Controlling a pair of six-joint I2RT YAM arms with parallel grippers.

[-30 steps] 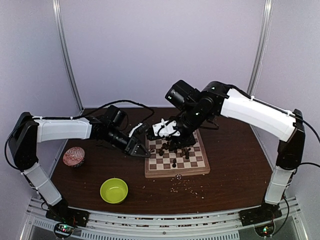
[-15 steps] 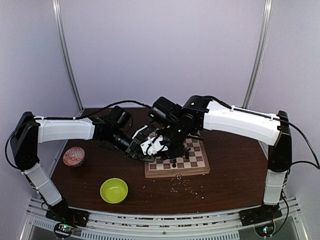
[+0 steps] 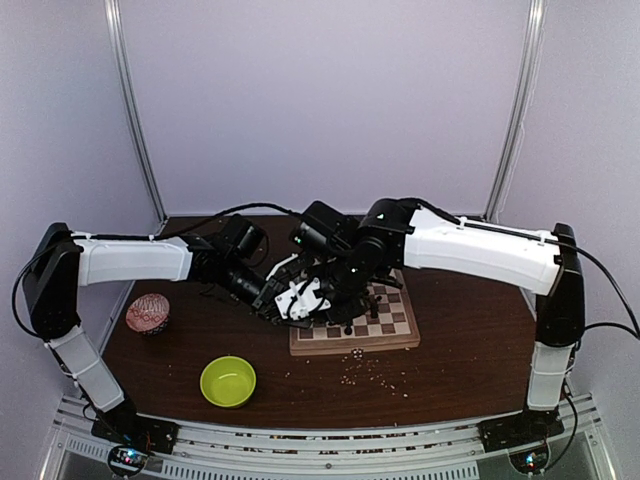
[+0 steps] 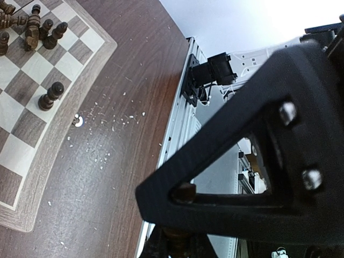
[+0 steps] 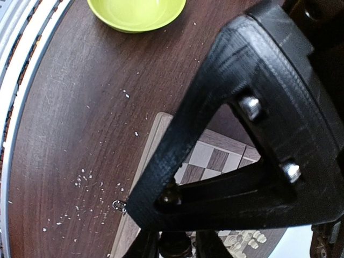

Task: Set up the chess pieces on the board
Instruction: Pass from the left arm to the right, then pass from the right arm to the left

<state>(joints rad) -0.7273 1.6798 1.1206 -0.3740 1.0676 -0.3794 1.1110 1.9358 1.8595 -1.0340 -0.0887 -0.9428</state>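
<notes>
A dark piece [image 5: 176, 244] is up at the fingertips, just off the left edge of the board [image 3: 380, 344]! The board sits mid-table with a huddle of chess pieces [image 4: 32, 27] bunched on its squares and a lone pawn [image 4: 51, 95] apart from them.

The big change: the right gripper [image 3: 308, 298] has swung off the middle of the board and across to meet the left gripper [image 3: 284, 304], which has barely budged. The left looks clenched on that piece. The right's fingers flank it, but I can't tell if they're biting.

Looks like a handover before placing. The green bowl [image 3: 228, 381] and the crumbs [image 3: 370, 375] lie nearer the front.
</notes>
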